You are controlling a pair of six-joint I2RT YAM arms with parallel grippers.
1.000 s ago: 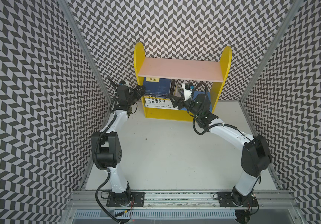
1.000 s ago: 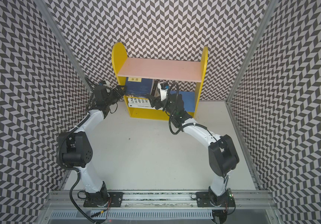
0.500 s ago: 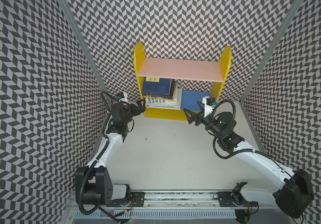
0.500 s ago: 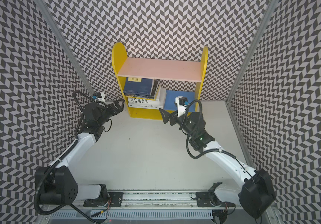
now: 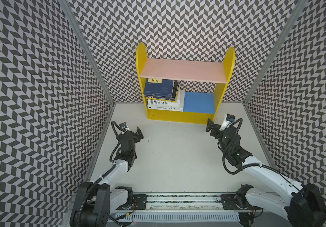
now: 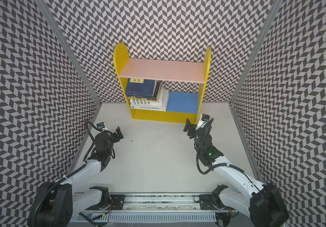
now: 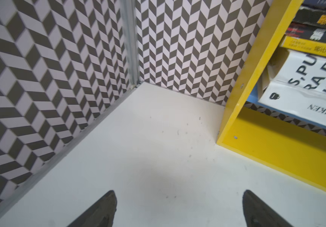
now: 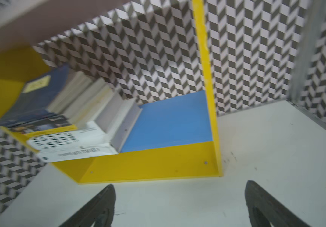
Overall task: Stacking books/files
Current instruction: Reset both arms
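The books lie in a flat stack in the left half of the yellow shelf's lower compartment in both top views. A navy book with a yellow label [image 5: 160, 89] [image 6: 141, 88] is on top, black and yellow ones lie under it, and white books with black lettering [image 5: 165, 105] [image 7: 305, 88] are at the bottom. My left gripper [image 5: 139, 133] [image 6: 119, 133] [image 7: 179, 193] hangs open and empty over the table, well in front of the shelf's left side. My right gripper [image 5: 209, 125] [image 6: 187, 125] [image 8: 180, 184] is open and empty just in front of the shelf's right corner, and the right wrist view shows the book stack [image 8: 60, 118].
The yellow shelf [image 5: 180, 117] stands against the back wall, with a pink upper board [image 5: 183, 70] and a blue lower floor [image 5: 198, 102] bare on the right. Patterned walls enclose the white table [image 5: 174, 157] on three sides. The arm bases sit on a rail [image 5: 178, 202] at the front.
Both arms have pulled back from the shelf toward the front of the table, and both grippers have opened wider. The books stay stacked in the shelf.
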